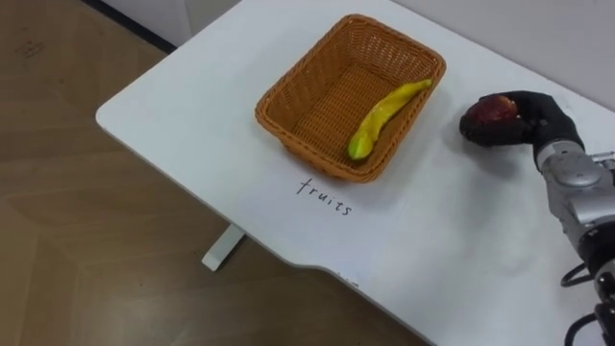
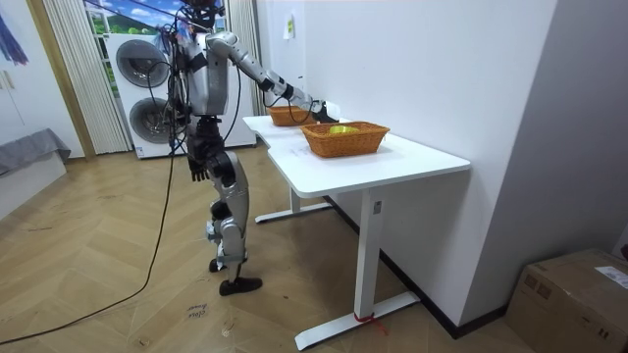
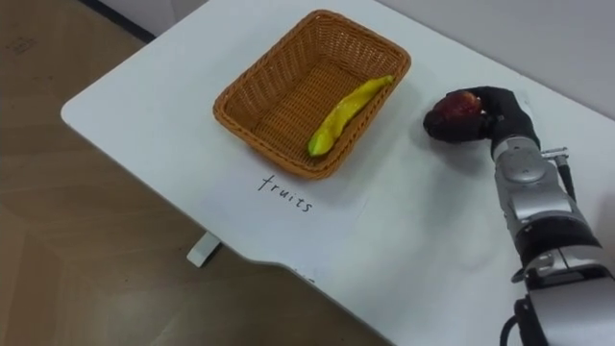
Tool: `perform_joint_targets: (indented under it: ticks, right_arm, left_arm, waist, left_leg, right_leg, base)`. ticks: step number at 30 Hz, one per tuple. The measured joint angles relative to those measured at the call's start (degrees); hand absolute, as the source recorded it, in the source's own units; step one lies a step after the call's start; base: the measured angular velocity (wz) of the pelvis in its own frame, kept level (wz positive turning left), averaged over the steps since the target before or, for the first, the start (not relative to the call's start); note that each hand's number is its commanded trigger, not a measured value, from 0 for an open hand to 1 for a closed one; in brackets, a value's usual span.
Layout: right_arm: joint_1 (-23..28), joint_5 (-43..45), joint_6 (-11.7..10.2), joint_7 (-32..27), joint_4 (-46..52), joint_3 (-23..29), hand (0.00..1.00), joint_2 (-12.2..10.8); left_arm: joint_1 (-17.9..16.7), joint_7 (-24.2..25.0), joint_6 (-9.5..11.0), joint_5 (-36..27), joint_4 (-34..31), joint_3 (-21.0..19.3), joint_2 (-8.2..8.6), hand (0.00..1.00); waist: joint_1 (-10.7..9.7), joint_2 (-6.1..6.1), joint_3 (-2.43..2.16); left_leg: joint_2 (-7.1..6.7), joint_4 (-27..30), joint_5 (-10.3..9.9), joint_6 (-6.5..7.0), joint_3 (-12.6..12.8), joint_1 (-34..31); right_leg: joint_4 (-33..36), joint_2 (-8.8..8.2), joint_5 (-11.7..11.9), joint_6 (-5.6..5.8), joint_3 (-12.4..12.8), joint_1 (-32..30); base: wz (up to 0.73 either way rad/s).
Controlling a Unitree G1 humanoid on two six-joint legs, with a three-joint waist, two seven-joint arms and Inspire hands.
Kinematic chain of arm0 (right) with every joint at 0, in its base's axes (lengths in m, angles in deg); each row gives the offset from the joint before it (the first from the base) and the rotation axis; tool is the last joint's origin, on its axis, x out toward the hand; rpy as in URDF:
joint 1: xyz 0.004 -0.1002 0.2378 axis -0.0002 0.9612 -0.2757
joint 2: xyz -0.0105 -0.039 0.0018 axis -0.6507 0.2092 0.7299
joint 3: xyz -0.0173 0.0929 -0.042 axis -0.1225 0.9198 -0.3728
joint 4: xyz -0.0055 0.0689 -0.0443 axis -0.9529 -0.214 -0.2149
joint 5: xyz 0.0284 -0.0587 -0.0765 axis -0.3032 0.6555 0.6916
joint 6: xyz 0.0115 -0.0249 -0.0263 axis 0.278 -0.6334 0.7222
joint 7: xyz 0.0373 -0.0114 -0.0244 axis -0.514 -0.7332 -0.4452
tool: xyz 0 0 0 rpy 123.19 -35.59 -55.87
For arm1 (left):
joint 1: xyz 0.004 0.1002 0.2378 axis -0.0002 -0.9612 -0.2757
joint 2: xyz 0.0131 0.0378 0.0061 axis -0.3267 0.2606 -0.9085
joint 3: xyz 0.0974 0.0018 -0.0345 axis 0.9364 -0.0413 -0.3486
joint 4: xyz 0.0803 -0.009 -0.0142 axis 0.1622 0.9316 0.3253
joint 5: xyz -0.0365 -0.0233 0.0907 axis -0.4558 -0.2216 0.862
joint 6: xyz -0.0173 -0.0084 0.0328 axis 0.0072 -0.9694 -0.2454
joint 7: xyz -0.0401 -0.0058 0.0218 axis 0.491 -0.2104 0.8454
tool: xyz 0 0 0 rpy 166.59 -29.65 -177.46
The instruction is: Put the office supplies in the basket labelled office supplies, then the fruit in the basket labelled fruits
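The right robot hand (image 1: 538, 117) clasps a red fruit (image 1: 488, 120) beside the basket (image 1: 288, 91) holding a banana (image 1: 384, 117).

Both eye views look down closely on the basket (image 1: 327, 106) and table (image 1: 192, 106) the distant room view shares.

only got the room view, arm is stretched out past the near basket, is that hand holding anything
observer: yes, the right hand has its fingers curled round a dark red fruit.
operator: is it over the basket yet
observer: no, the fruit is off to the right of the basket, outside its rim. A banana is all that lies in the basket.
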Motion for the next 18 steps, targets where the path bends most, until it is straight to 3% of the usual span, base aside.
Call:
perform_joint_targets:
  ticks: [6, 12, 13, 14, 15, 18]
  right_arm:
    - [0.0, -1.1, 1.2, 1.9, 0.5, 0.0, 1.0, -0.1]
    - [0.1, 0.8, 3.2, 4.0, 2.8, 0.0, 1.0, -0.1]
    - [0.2, 1.3, 3.6, 4.3, 3.0, 0.0, 1.0, -0.1]
    - [0.2, 2.2, 4.7, 4.8, 4.1, 0.0, 1.0, -0.1]
    - [0.2, 2.2, 5.1, 5.2, 6.4, 0.0, 1.0, 0.0]
    - [0.3, 2.7, 5.0, 5.2, 11.7, 0.0, 1.0, 0.0]
  left_arm:
    - [-0.8, -0.2, 0.0, 0.0, -0.6, -0.1, -0.36, 0.0]
    - [-1.6, -0.2, 0.0, -2.2, -0.6, -1.1, -0.17, 0.0]
    - [-1.7, -0.2, 0.0, -2.1, -0.6, -1.8, -0.07, 0.0]
    - [-2.2, -0.2, 0.0, -2.1, -0.8, -3.1, -0.02, 0.0]
    - [-3.3, -0.2, 0.0, -2.1, -1.7, -4.8, -0.04, 0.0]
    - [-5.6, -0.8, 0.1, -2.1, -3.9, -6.7, -0.02, 0.0]
  waist:
    - [0.0, -0.01, -0.03]
    - [-1.6, -0.27, -0.21]
    - [-1.7, -0.33, -0.32]
    - [-2.1, -0.5, -0.84]
    - [-2.9, -0.58, -1.01]
    - [-4.5, -0.74, -1.19]
  left_leg:
    - [0.21, -1.1, 0.0, 0.03, 1.1, 2.0]
    - [0.27, -1.5, 0.0, 0.05, 1.4, 2.7]
    - [0.28, -1.8, 0.1, 0.08, 1.5, 3.1]
    - [0.32, -2.0, 0.1, 0.1, 1.7, 3.5]
    - [0.32, -2.0, 0.1, 0.14, 1.7, 4.0]
    - [0.37, -2.9, 0.1, 0.21, 2.0, 6.7]
  right_leg:
    - [-0.1, 0.0, 0.0, 0.0, 0.6, 1.1]
    - [-0.1, 0.02, 0.0, 0.01, 1.3, 1.5]
    - [-0.1, 0.0, 0.0, 0.03, 1.4, 1.7]
    - [-0.1, -0.01, -0.1, 0.09, 1.4, 1.9]
    - [-0.1, -0.03, -0.1, 0.14, 1.4, 2.3]
    - [-0.2, -0.03, -0.2, 0.21, 1.4, 4.4]
  base:
    - [-0.08]
    - [-0.04]
    - [-0.11]
    - [-0.07]
    - [-0.05]
    - [-0.04]
